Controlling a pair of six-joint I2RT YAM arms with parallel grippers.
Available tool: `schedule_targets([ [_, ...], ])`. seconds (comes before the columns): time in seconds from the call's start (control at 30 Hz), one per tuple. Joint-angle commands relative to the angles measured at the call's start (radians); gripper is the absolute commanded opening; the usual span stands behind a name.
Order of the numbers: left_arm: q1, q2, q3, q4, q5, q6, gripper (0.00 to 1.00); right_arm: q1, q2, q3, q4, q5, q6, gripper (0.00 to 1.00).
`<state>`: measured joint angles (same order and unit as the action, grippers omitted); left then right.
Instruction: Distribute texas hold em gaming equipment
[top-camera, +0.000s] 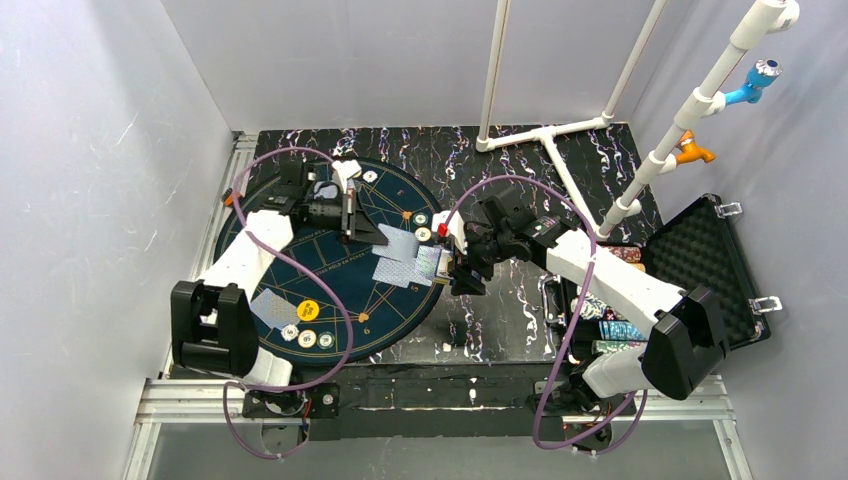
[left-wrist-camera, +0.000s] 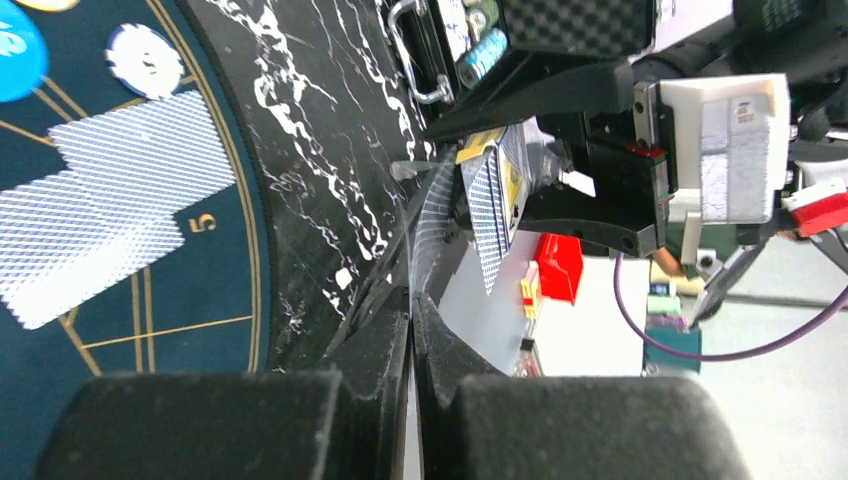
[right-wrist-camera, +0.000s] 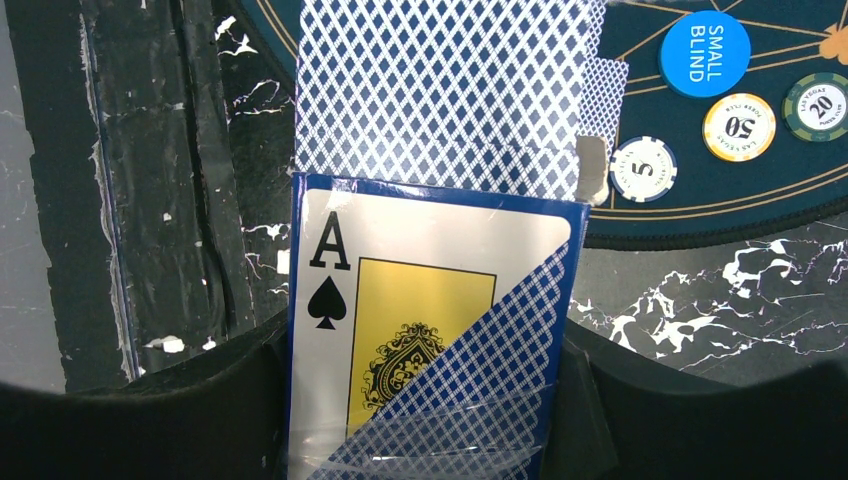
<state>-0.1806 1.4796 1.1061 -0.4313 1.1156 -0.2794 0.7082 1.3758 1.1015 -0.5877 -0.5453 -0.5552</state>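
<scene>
Top external view: a black marbled table (top-camera: 500, 310) stood inside pale grey walls (top-camera: 100, 150), with a white pipe frame (top-camera: 560, 128) at the back right.
Surface, left: a round dark-blue mat (top-camera: 390, 310) with gold lines covered the table's left half.
Surface, right: a black foam-lined case (top-camera: 700, 265) lay open at the right edge, with chip rows (top-camera: 620, 330) at its near side.
Left tool: the left gripper (left-wrist-camera: 410, 310) had its jaws pressed together. In its wrist view a card (left-wrist-camera: 432, 215) stuck out edge-on from the tips, bowed, and looked pinched there.
Right tool: the right gripper (right-wrist-camera: 425, 420) had its jaws part-way apart, clamped on the long sides of the deck (right-wrist-camera: 400, 260). The ace of spades faced its camera, over the mat's right rim.
Card's far end: it was close against the deck, but I couldn't tell whether they touched.
Dealt: two cards (top-camera: 392, 270) lay overlapping on the mat, just left of the deck.
Near edge of mat: a yellow disc (top-camera: 308, 309) lay with three chips (top-camera: 308, 339) just below it.
By the deck: a blue disc (right-wrist-camera: 704, 52) lay on the mat beside chips marked 50, 20 and 5.
Left pose: the left arm (top-camera: 245, 255) was folded, its elbow over the mat's far left and its forearm turned rightward, with the wrist rolled on its side.
Right pose: the right arm (top-camera: 610, 275) was stretched leftward, low over the table.
</scene>
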Motion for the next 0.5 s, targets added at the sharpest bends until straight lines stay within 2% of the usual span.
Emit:
schedule_targets([
  [0.0, 0.103, -0.071, 0.065, -0.107, 0.034, 0.089, 0.00, 0.004, -0.046, 0.019, 0.043, -0.022, -0.001, 0.01],
  [0.1, 0.193, -0.052, 0.161, -0.333, -0.033, 0.308, 0.00, 0.004, -0.046, 0.022, 0.041, -0.022, -0.002, 0.01],
  [0.2, 0.268, -0.045, 0.259, -0.559, -0.240, 0.561, 0.00, 0.004, -0.047, 0.025, 0.041, -0.024, 0.000, 0.01],
  [0.33, 0.300, -0.088, 0.249, -0.620, -0.612, 0.785, 0.00, 0.004, -0.044, 0.027, 0.043, -0.022, 0.004, 0.01],
  [0.47, 0.302, -0.183, 0.152, -0.508, -0.859, 0.933, 0.00, 0.004, -0.044, 0.023, 0.048, -0.022, 0.008, 0.01],
])
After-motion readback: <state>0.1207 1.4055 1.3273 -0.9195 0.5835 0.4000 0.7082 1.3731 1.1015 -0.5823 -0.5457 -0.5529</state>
